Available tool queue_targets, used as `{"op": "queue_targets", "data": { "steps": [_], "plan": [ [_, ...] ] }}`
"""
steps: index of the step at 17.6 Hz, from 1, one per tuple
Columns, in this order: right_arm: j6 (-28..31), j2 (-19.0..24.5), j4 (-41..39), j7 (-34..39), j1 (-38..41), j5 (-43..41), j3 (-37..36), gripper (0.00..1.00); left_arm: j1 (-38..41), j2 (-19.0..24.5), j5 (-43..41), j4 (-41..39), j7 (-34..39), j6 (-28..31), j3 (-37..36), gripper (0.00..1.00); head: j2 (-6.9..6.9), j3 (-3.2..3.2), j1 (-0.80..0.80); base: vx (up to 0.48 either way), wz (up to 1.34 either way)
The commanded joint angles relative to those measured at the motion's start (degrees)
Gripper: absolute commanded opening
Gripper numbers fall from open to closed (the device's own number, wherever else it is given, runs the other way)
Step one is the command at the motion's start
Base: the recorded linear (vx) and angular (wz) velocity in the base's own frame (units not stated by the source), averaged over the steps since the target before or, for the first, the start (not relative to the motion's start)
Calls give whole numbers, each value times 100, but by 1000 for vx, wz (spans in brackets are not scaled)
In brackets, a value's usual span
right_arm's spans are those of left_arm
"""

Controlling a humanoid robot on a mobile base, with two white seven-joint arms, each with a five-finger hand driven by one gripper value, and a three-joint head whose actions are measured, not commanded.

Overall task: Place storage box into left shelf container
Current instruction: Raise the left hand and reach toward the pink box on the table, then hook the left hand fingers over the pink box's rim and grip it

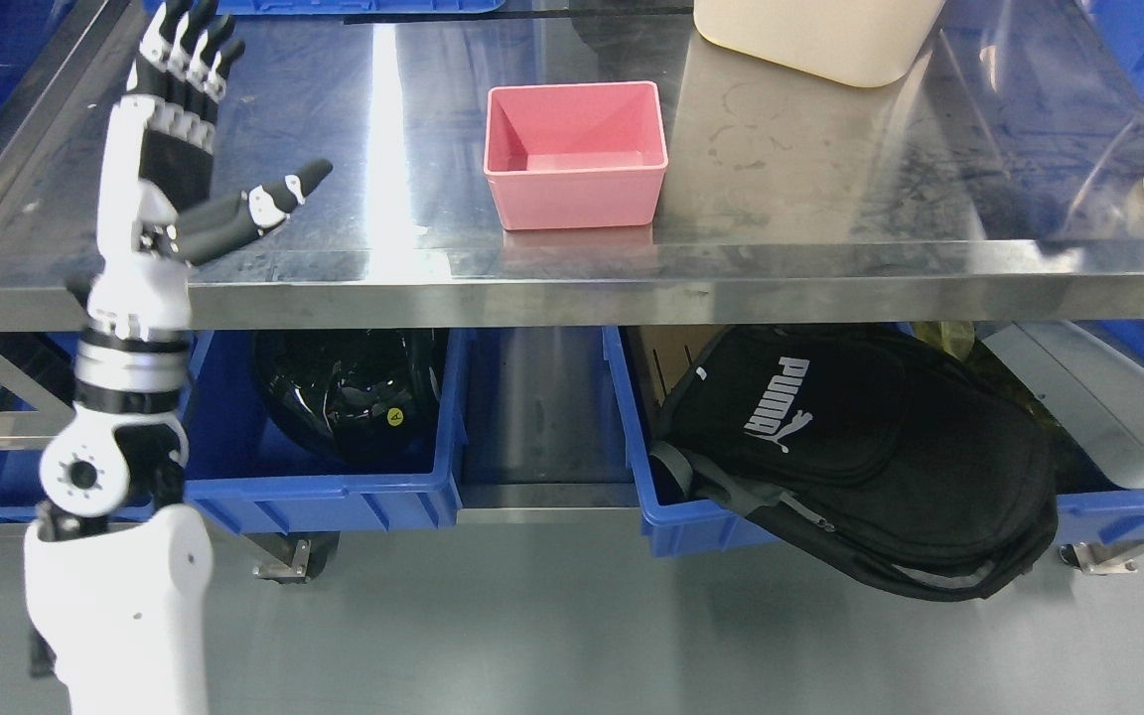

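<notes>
The pink storage box sat empty and upright on the steel counter, well apart from the left hand. That hand stood raised over the counter's left end, its fingers spread wide and holding nothing. Below, a blue bin held a black helmet

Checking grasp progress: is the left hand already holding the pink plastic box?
No, the left hand is open, apart from the pink plastic box.

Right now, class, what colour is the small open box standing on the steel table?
Pink: the storage box is plain pink inside and out, seen best in the head view.
</notes>
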Motion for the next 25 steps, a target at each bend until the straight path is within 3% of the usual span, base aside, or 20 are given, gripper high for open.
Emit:
{"op": "queue_targets", "data": {
  "steps": [1,3,4,7,11,14,19,25],
  "plan": [
    [-1,-100,-100,-4,53,9,-27,100,-1228,2068,-8,437,10,389,-1474,99,0,0,0,0,0],
    [-1,-100,-100,-4,53,9,-27,100,-1852,1919,-157,744,-156,1686,-1677,99,0,0,0,0,0],
    [-1,-100,-100,-4,53,9,-27,100,-2046,1849,-210,841,-697,1885,-1948,99,0,0,0,0,0],
    [-1,-100,-100,-4,53,9,-27,100,-2425,1647,-805,1157,-2474,1878,-2626,99,0,0,0,0,0],
    [-1,-100,-100,-4,53,9,-27,100,-2821,848,-1816,1773,-2653,1878,-2768,99,0,0,0,0,0],
    [-1,-100,-100,-4,53,9,-27,100,-2909,532,-2293,2176,-3477,1878,-2987,99,0,0,0,0,0],
    [-1,-100,-100,-4,53,9,-27,100,-4147,-488,-2724,4003,-3620,1878,-3366,98,0,0,0,0,0],
    [-1,-100,-100,-4,53,9,-27,100,-4571,-583,-2847,5192,-3620,1860,-3822,98,0,0,0,0,0]
  ]
}}
